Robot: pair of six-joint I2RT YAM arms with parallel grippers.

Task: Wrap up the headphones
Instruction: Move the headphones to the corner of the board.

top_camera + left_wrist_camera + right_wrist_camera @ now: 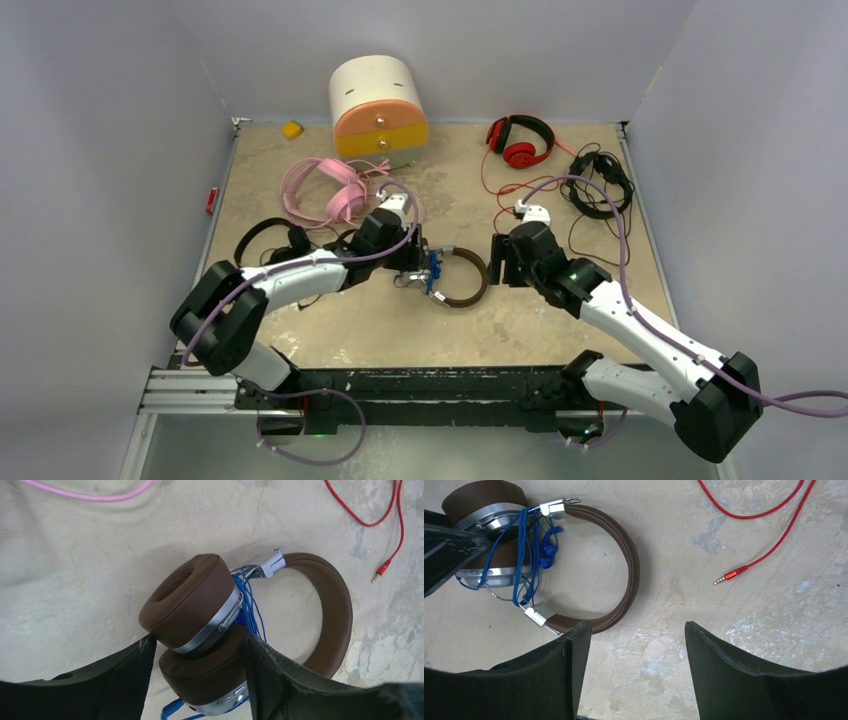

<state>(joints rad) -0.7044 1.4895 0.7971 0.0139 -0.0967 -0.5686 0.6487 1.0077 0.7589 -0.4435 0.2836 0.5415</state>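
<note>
The brown headphones [468, 285] with silver hinges lie at the table's middle, ear cups folded together and a blue cable [248, 611] wound round them. My left gripper [415, 270] is open, its fingers on either side of the stacked ear cups [190, 595]; the right finger touches the lower cup. My right gripper [497, 262] is open and empty just right of the brown headband [626, 555]. Pink headphones [330, 190], red headphones [520, 140] and two black ones [600, 180] [270, 240] lie around with loose cables.
A white-orange-yellow drawer box [378, 110] stands at the back. A small yellow object [292, 129] lies at the back left. The red cable's plug [729, 575] lies on the table in front of my right gripper. Grey walls close in three sides.
</note>
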